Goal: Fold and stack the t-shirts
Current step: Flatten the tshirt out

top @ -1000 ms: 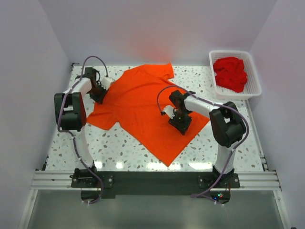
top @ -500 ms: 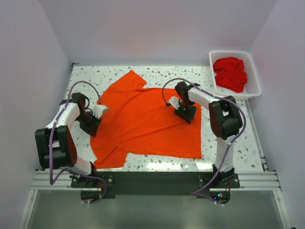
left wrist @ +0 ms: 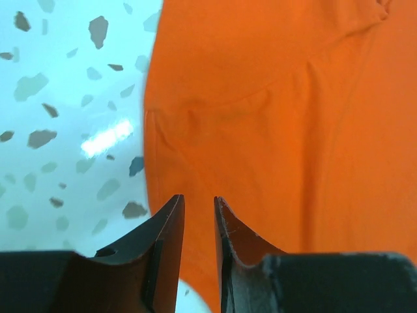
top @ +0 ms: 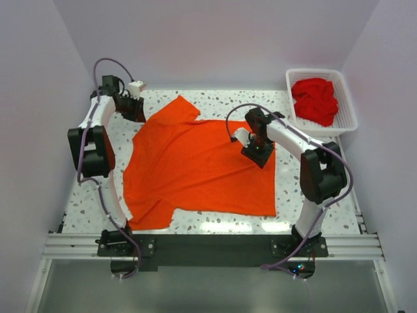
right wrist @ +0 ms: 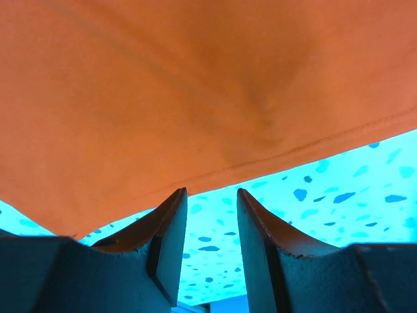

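Two containers' worth of attention is not needed here: there is one white lattice basket (top: 320, 71), standing at the far right corner of the table (top: 215, 98). In it lies a crumpled heap of deep red t-shirts (top: 315, 101), all inside its walls.

The orange-red t-shirt (top: 202, 166) lies spread flat in the middle of the table. One sleeve points to the far side and the other lies at the near left. Its right edge is straight, and its near edge runs close to the near edge of the table. A strip of bare speckled surface is left along the far side, along the left side, and on the right between the shirt and the basket.

The left gripper (top: 132, 107) hangs at the far left, just beside the far sleeve. Its fingers stand a little apart, with a narrow gap and nothing between them. The right gripper (top: 257, 151) is over the middle of the right edge of the orange-red shirt, above its hem. Its fingers are somewhat wider apart and also hold nothing.
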Robot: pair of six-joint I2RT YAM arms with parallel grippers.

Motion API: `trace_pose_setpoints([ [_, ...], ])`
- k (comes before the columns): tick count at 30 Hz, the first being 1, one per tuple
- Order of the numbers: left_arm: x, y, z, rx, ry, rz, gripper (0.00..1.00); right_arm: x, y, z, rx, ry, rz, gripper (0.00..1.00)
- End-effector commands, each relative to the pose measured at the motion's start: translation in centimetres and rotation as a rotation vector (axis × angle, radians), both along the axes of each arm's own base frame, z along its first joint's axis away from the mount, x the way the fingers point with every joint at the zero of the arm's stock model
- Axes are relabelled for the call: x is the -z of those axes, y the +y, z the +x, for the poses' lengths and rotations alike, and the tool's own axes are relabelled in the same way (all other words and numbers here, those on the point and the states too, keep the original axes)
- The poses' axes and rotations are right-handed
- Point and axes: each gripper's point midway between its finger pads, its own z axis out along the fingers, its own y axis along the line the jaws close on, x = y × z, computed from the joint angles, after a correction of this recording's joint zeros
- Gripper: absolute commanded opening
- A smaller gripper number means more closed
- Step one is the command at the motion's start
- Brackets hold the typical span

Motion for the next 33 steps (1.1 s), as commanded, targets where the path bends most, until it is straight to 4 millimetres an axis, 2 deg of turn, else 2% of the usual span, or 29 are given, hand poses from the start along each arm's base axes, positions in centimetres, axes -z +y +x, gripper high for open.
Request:
trace_pose_setpoints([
  [1, -0.2, -1.6, 2.9, -0.039, -0.027, -0.052, 0.29, 0.3, -0.4, -1.8, 0.037, 0.043, -0.007, 0.4],
  [3, 2.1, -1.1, 2.6, -0.06, 0.019, -0.025, 0.29, 1.2, -0.6, -1.6, 0.037, 0.046, -0.024, 0.4],
  [5, 3.5, -0.4, 2.1, -0.076, 0.044, 0.009, 0.28, 2.3, -0.9, -1.4, 0.034, 0.059, -0.049, 0.39],
  [9, 7.4, 2.2, -1.5, -0.095, 0.157, 0.103, 0.26, 3.1, -0.7, 0.0, 0.023, 0.048, -0.059, 0.39],
  [14, 8.7, 6.4, -3.5, -0.193, 0.194, 0.157, 0.21, 5.2, -0.7, 1.0, 0.001, 0.071, -0.093, 0.39],
  [17, 9.0, 9.0, -4.3, -0.271, 0.206, 0.196, 0.17, 5.2, 0.0, 2.9, -0.008, 0.038, -0.082, 0.39],
  [19, 9.0, 9.6, -4.9, -0.293, 0.228, 0.177, 0.16, 5.7, 0.1, 3.4, -0.011, 0.051, -0.087, 0.39],
  [20, 8.7, 9.8, -4.9, -0.293, 0.227, 0.157, 0.18, 5.7, 0.8, 3.6, -0.016, 0.058, -0.061, 0.4],
  [21, 8.0, 9.0, -4.6, -0.259, 0.211, 0.108, 0.21, 5.1, 1.4, 4.4, -0.015, 0.045, -0.036, 0.4],
  [22, 7.1, 8.5, -4.2, -0.235, 0.185, 0.082, 0.29, 4.7, 1.8, 4.8, -0.015, 0.038, -0.013, 0.4],
  [23, 6.1, 8.0, -3.6, -0.208, 0.156, 0.053, 0.33, 4.2, 2.8, 4.9, -0.02, 0.043, 0.044, 0.41],
  [24, 4.1, 6.8, -2.4, -0.166, 0.1, -0.017, 0.38, 2.8, 3.4, 6.3, 0.007, 0.004, 0.086, 0.42],
  [25, 3.1, 6.2, -1.8, -0.134, 0.077, -0.052, 0.47, 1.9, 3.8, 6.9, 0.027, -0.009, 0.132, 0.42],
  [26, 2.1, 5.6, -1.2, -0.103, 0.055, -0.085, 0.5, -0.1, 5.2, 8.3, 0.037, -0.037, 0.232, 0.43],
  [27, -0.7, 5.1, 0.5, -0.072, -0.008, -0.115, 0.54, -1.1, 4.8, 9.2, 0.102, -0.044, 0.28, 0.44],
  [28, -0.8, 4.8, 1.3, -0.06, -0.018, -0.126, 0.57, -1.8, 4.8, 10.1, 0.128, -0.058, 0.316, 0.45],
  [29, -2.9, 4.9, 3.1, -0.053, -0.079, -0.115, 0.58, -3.4, 5.0, 11.6, 0.148, -0.101, 0.362, 0.45],
  [30, -2.7, 5.0, 4.1, -0.062, -0.093, -0.107, 0.59, -4.2, 4.6, 12.9, 0.187, -0.134, 0.396, 0.46],
  [31, -3.1, 4.7, 5.0, -0.064, -0.117, -0.088, 0.59, -4.0, 4.3, 13.9, 0.205, -0.15, 0.399, 0.47],
  [32, -3.5, 5.1, 6.0, -0.086, -0.143, -0.051, 0.6, -5.0, 4.2, 15.4, 0.212, -0.2, 0.405, 0.48],
  [33, -3.2, 5.1, 7.0, -0.092, -0.163, -0.036, 0.6, -4.8, 3.6, 16.5, 0.229, -0.227, 0.382, 0.5],
])
